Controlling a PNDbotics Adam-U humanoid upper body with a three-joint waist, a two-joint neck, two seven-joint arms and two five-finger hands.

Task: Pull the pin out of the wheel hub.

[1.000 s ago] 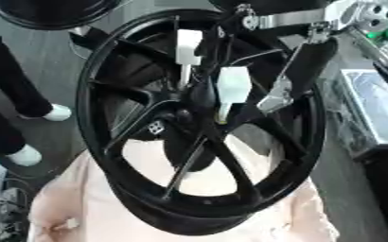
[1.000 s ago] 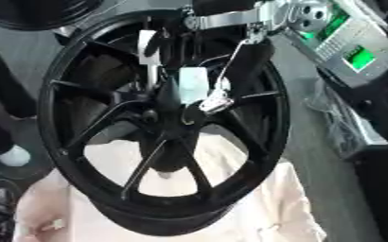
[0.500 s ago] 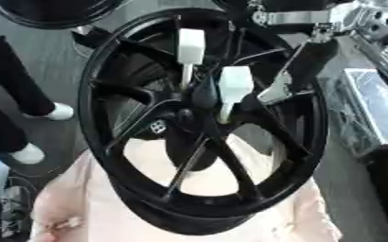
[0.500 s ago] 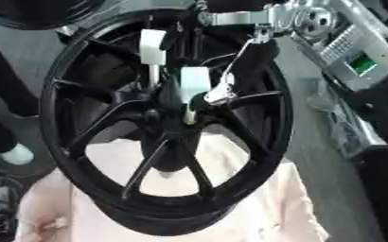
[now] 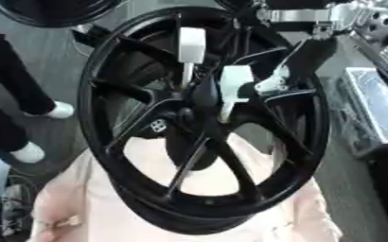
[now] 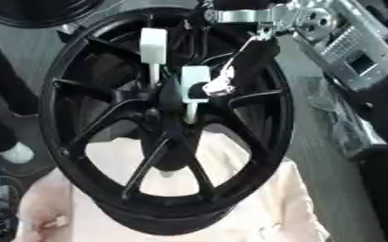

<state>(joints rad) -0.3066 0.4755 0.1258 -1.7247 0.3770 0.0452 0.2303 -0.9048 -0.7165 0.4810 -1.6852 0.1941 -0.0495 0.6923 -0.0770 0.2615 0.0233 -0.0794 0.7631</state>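
Observation:
A big black spoked wheel hub (image 5: 139, 85) lies tilted on a pale pink cloth (image 5: 98, 208). Two white pins with block-shaped heads stand up near its centre: a taller one (image 5: 190, 45) further back and a nearer one (image 5: 234, 85). My right hand (image 5: 273, 84) reaches in from the upper right on a black and silver arm (image 5: 313, 16). Its silver-tipped fingers (image 6: 220, 86) lie against the right side of the nearer pin's head, curled at it. The far side of the grasp is hidden among the dark spokes. My left hand shows in neither view.
A person's dark legs and white shoes (image 5: 58, 111) stand at the left edge. Another black wheel (image 5: 57, 12) sits at the top left. Grey cases and the silver back of my right hand fill the right side, next to the hub's rim.
The whole picture has hardly shifted, so the camera stayed essentially still. Against the hub, my right hand's fingers have closed the small gap to the nearer pin's head and now touch it.

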